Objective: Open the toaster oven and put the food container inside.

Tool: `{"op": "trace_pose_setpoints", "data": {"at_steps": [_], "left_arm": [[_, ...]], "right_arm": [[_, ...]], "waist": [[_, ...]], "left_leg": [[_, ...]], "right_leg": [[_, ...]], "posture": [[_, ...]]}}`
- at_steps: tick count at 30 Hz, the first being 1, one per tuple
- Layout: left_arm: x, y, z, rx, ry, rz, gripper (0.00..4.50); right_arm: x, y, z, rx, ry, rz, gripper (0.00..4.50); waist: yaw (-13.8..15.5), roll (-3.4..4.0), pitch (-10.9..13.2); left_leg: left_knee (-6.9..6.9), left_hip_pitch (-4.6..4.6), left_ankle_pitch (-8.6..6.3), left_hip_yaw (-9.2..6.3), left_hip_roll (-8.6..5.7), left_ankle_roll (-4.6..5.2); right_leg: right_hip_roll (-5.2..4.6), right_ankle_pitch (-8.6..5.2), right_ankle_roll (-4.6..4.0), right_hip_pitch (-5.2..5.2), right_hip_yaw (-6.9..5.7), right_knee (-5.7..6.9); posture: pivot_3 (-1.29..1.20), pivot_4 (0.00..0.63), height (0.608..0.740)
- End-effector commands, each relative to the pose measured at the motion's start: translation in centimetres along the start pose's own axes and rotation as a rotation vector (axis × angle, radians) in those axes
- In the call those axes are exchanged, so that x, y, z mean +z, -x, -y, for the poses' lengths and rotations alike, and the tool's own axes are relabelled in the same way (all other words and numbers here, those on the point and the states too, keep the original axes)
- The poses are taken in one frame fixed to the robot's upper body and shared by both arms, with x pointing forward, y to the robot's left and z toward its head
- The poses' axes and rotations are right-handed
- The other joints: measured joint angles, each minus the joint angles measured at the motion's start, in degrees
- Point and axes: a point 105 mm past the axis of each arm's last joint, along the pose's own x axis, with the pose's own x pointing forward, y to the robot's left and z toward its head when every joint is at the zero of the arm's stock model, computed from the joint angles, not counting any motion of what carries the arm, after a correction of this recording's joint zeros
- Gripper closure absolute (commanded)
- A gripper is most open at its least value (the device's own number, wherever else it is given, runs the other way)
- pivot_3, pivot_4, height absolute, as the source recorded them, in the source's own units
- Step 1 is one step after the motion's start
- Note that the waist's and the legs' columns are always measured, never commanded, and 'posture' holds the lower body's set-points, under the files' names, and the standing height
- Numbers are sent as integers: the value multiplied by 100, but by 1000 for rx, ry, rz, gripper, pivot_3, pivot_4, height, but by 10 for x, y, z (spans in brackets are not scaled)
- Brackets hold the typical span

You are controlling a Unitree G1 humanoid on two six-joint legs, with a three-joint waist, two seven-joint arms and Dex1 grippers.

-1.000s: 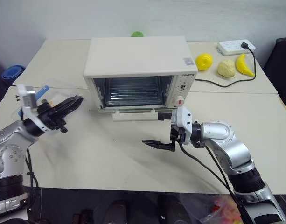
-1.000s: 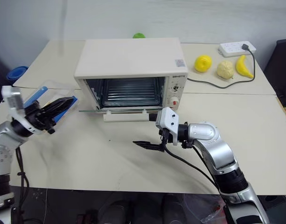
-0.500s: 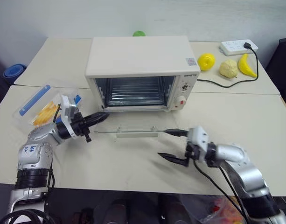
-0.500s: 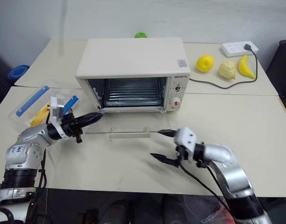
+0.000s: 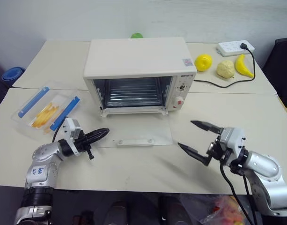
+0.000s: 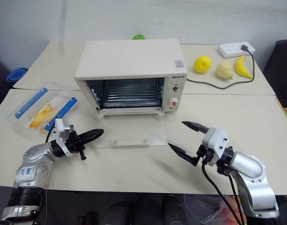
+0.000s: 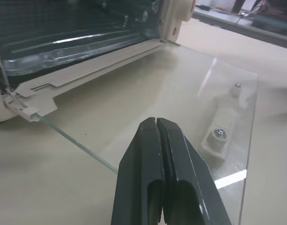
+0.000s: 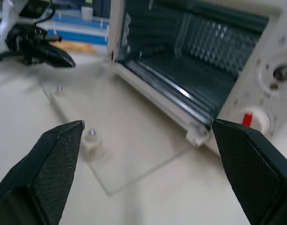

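So: toaster oven (image 5: 141, 70) sits mid-table (image 5: 134, 161), door (image 5: 136, 133) fully dropped, glass lying flat on the tabletop in front of the cavity, white bar handle (image 5: 135, 141) at the door's near edge. Wire rack (image 5: 132, 92) visible inside, cavity otherwise bare. Knobs + red button (image 5: 180, 101) on the oven's right front panel.

Food container (image 5: 47, 109) is on the table to the oven's left, well apart from it, not inside. Clear box, two blue clips along its long sides, yellow-orange strips between them. Nothing touching it.

L gripper (image 5: 97, 136) clenched, fingers pressed together w/ nothing between them; it's low over the table, pointing toward the door's left edge, tip just beside the glass. L wrist view confirms: closed fingers (image 7: 169, 159) over the glass pane, handle mount screws ahead of them. Contact w/ glass: can't tell.

R gripper (image 5: 197, 138) released, jaws spread wide, empty, hanging off the door's right front corner, near but apart from the glass. R wrist view looks between both fingers (image 8: 56, 150) into the open oven, L gripper visible across the door.

Back right of table: power strip (image 5: 233, 47) w/ black cable (image 5: 218, 83) running toward the oven, lemon (image 5: 204, 62), knobbly pale-yellow fruit (image 5: 226, 69), banana (image 5: 245, 65). Green obj (image 5: 136, 35) behind the oven, mostly hidden. Blue obj (image 5: 12, 75) off the table's left edge.
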Motion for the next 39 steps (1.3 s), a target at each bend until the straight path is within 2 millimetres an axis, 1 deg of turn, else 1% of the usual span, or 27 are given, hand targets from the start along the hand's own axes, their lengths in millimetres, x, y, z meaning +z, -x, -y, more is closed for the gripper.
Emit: {"op": "trace_pose_setpoints", "data": {"at_steps": [1, 2, 3, 4, 5, 6, 7, 8, 11, 14, 16, 17, 18, 20, 21, 22, 24, 26, 28, 29, 32, 34, 36, 39], "left_arm": [[10, 20, -6, 140, -14, 64, 4465], [16, 28, -9, 199, -1, 105, 4465], [24, 38, -12, 258, 20, 147, 4281], [31, 50, -13, 310, 49, 187, 4076], [37, 69, -14, 383, 74, 223, 3894], [42, 88, -14, 456, 101, 249, 3612], [46, 110, -11, 547, 124, 270, 3313], [49, 127, -6, 610, 137, 273, 3017], [50, 175, 4, 818, 170, 275, 2109], [42, 229, 9, 1097, 297, 302, 1162], [42, 251, 9, 1207, 353, 324, 530], [44, 252, 5, 1212, 367, 314, 261], [47, 249, -1, 1205, 386, 302, 22], [48, 241, -16, 1218, 402, 224, 22], [57, 231, -27, 1186, 414, 246, 22], [64, 224, -34, 1160, 422, 265, 22], [72, 216, -54, 1177, 460, 272, 22], [70, 207, -76, 1231, 551, 193, 22], [70, 187, -90, 1189, 602, 98, 22], [72, 177, -97, 1174, 616, 82, 22], [72, 162, -114, 1184, 654, 39, 22], [64, 153, -122, 1188, 705, -30, 22], [54, 148, -129, 1211, 726, -116, 22], [48, 153, -138, 1264, 697, -202, 630]], "right_arm": [[10, -10, -9, 64, 14, 93, 0], [9, -13, -10, 78, 9, 103, 0], [10, -16, -10, 87, 4, 115, 0], [10, -17, -12, 116, -38, 128, 0], [12, -20, -12, 126, -32, 151, 0], [14, -22, -10, 132, -39, 170, 0], [15, -25, -10, 143, -27, 192, 0], [16, -28, -9, 151, -12, 205, 0], [22, -30, -12, 190, -5, 245, 0], [28, -36, -14, 208, 35, 285, 0], [31, -39, -15, 219, 63, 297, 0], [32, -41, -13, 211, 67, 303, 0], [32, -43, -12, 206, 68, 306, 0], [33, -45, -8, 190, 70, 306, 0], [33, -46, -6, 183, 69, 303, 0], [32, -47, -4, 178, 68, 302, 0], [32, -48, -5, 188, 69, 295, 0], [31, -48, -8, 207, 63, 290, 0], [31, -48, -11, 218, 57, 289, 0], [30, -49, -11, 219, 57, 288, 0], [29, -49, -12, 216, 57, 290, 0], [30, -49, -14, 217, 41, 291, 0], [30, -50, -17, 219, 27, 292, 0], [31, -50, -21, 223, 25, 287, 0]], "waist": [[-12, 0, 0], [-19, 0, 0], [-16, -1, 0], [-16, -2, 1], [-32, -4, 2], [-41, -5, 2], [-55, -6, 2], [-73, -6, 2], [-22, -3, 2], [25, -4, 2], [63, -7, 0], [93, -9, -1], [130, -10, -1], [168, -10, -1], [182, -9, -1], [200, -8, -1], [195, -12, -3], [148, -12, -3], [119, -12, -3], [99, -12, -3], [31, -11, -2], [-8, -12, -3], [-27, -13, -4], [-37, -12, -3]], "left_leg": [[0, 0, -1, 0, 0, 0], [0, -1, -1, 1, 2, 0], [0, -2, -2, 1, 2, 0], [0, -3, -3, -1, 3, 0], [2, -4, -4, -2, 6, 0], [1, -4, -5, -3, 8, -2], [1, -2, -9, -2, 13, -3], [-1, -2, -12, -2, 16, -5], [-4, -2, -24, -5, 17, 10], [1, 4, -41, -28, 16, 37], [9, 8, -50, -43, 13, 43], [9, 9, -51, -48, 12, 43], [10, 9, -51, -52, 10, 43], [12, 8, -48, -66, 8, 39], [12, 6, -44, -78, 7, 34], [11, 6, -42, -80, 5, 31], [11, 3, -39, -84, 4, 26], [11, 2, -38, -85, 4, 22], [7, 2, -24, -84, 4, -6], [4, 1, -21, -84, 3, -10], [-4, -1, -18, -63, 5, -14], [-7, 0, -15, -60, 4, -17], [-9, -7, -12, -58, 6, -21], [-19, 0, -7, -43, 4, -25]], "right_leg": [[-2, 0, 0, 0, 0, 0], [-5, 0, 0, -1, 2, -1], [-7, 0, 0, -1, 2, -1], [-8, 0, 0, -1, 0, -2], [-9, 0, 0, -1, 0, -3], [-10, 0, 0, -2, 1, -4], [-9, 0, 0, -2, 6, -4], [-7, 0, -1, -2, 10, -9], [-9, -1, -2, 5, 16, -28], [-15, -1, -3, 40, 11, -53], [-20, 0, -4, 58, 3, -59], [-21, 1, -6, 61, 0, -60], [-21, 2, -8, 63, -2, -62], [-21, 3, -11, 63, -13, -59], [-21, 5, -17, 65, -22, -60], [-20, 5, -18, 65, -23, -56], [-19, 6, -19, 64, -26, -56], [-14, 6, -19, 63, -27, -53], [-9, 6, -19, 59, -25, -50], [-2, 6, -19, 56, -25, -50], [6, 7, -17, 44, -39, -39], [4, 8, -16, 44, -49, -36], [8, 8, -15, 37, -56, -37], [11, 8, -15, 25, -60, -24]], "posture": [[0, 150, 740], [0, 150, 740], [0, 150, 740], [0, 150, 740], [0, 150, 740], [0, 150, 740], [0, 150, 740], [0, 150, 740], [0, 150, 740], [0, 150, 740], [0, 150, 740], [0, 150, 740], [0, 150, 740], [0, 150, 740], [0, 150, 740], [0, 150, 740], [0, 150, 740], [0, 150, 740], [0, 150, 740], [0, 150, 740], [0, 150, 740], [0, 150, 740], [0, 150, 740], [0, 150, 740]]}}
